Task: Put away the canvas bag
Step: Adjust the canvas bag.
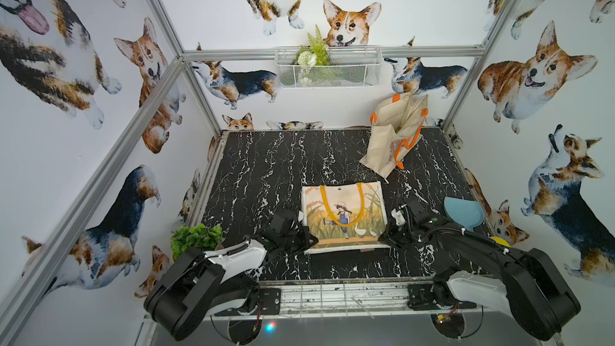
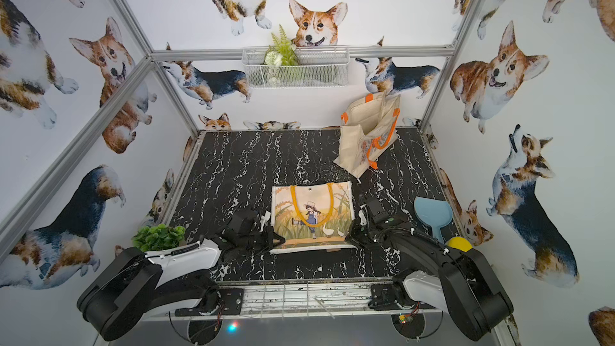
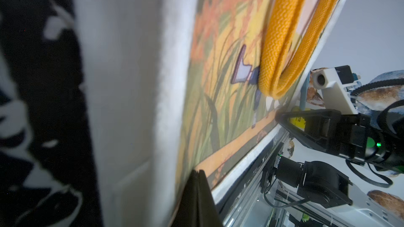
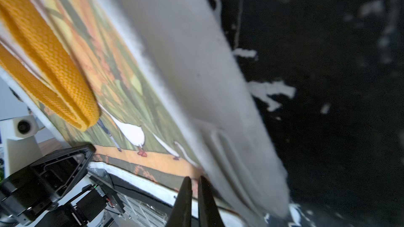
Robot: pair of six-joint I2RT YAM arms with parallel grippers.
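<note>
Left wrist view has the left hand (image 3: 197, 173) clenched, its two fingers pressed together with the tips at the near left corner of the canvas bag (image 3: 218, 84). Whether cloth is pinched between them I cannot tell. At the other near corner the right hand (image 4: 194, 180) is loosened, with a thin slit between its fingers. Its tips are just at the bag's hem, and nothing is seen inside the slit.

In both top views the bag lies flat on the black marble table (image 1: 266, 168), picture side up, between the two hands, its mouth turned to the far wall. Its yellow handles (image 3: 282, 40) are folded down over the print. A blue scoop (image 1: 462, 211) lies beside the right arm, and a green plant (image 1: 196, 237) sits by the left arm.

Farther, at the right back corner, a second bag with orange handles (image 1: 396, 134) stands by the far wall. Higher on that wall hangs a wire basket (image 1: 327, 68).
</note>
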